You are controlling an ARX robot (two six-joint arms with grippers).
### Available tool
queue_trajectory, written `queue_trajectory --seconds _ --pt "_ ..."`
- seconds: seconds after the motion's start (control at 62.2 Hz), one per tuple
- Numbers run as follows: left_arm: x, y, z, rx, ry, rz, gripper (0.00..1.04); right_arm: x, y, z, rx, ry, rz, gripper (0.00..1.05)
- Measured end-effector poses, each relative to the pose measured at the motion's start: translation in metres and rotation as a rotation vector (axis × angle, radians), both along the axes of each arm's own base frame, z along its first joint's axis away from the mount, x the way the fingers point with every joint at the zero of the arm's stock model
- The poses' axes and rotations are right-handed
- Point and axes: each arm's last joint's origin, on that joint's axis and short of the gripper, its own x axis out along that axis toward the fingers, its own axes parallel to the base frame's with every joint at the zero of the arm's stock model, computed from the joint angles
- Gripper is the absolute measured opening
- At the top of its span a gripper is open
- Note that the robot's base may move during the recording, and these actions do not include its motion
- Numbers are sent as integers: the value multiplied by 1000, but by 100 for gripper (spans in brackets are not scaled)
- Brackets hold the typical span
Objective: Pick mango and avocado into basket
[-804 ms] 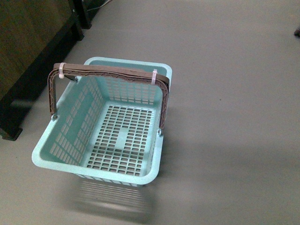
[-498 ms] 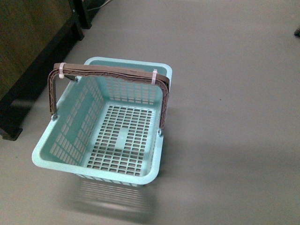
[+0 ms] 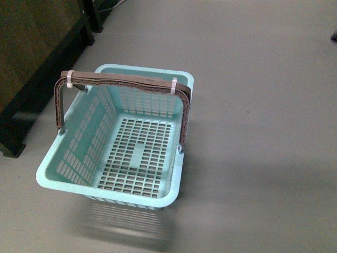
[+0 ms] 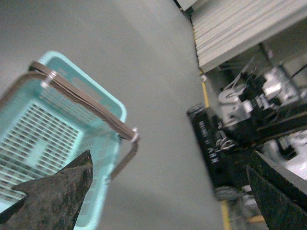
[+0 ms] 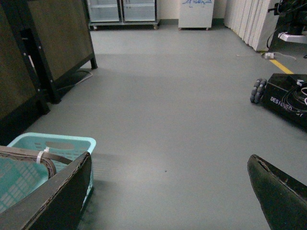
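The light teal basket [image 3: 121, 137] stands on the grey floor in the front view, with nothing inside it and its brown handles [image 3: 124, 80] upright. Neither arm appears in that view. In the left wrist view the basket [image 4: 53, 124] lies beside and below my open left gripper [image 4: 170, 187], whose dark fingers [image 4: 62, 191] stand far apart. The right wrist view has a corner of the basket [image 5: 48, 148] next to one finger of my open right gripper [image 5: 170, 187], with only bare floor between its jaws. The mango and the avocado are out of view.
A dark wooden cabinet [image 3: 31, 58] on black legs stands left of the basket. A black wheeled robot base [image 5: 288, 98] sits on the floor to the right, near a yellow floor line [image 5: 280, 64]. Glass-door cabinets [image 5: 122, 12] line the far wall.
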Motion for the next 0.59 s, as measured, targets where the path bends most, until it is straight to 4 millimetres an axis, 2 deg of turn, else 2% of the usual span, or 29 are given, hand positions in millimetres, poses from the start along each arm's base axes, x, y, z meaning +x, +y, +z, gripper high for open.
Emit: queue_trajectory --seconds 0.08,0.161,0.402,0.595 --pt "23 -8 -10 -152 122 60 96 0 0 0 0 0 0 96" --pt "44 -17 -26 -218 224 113 96 0 0 0 0 0 0 96" --pt "108 -49 -68 -291 358 243 96 0 0 0 0 0 0 96" --pt "150 -72 -99 -281 427 313 96 0 0 0 0 0 0 96"
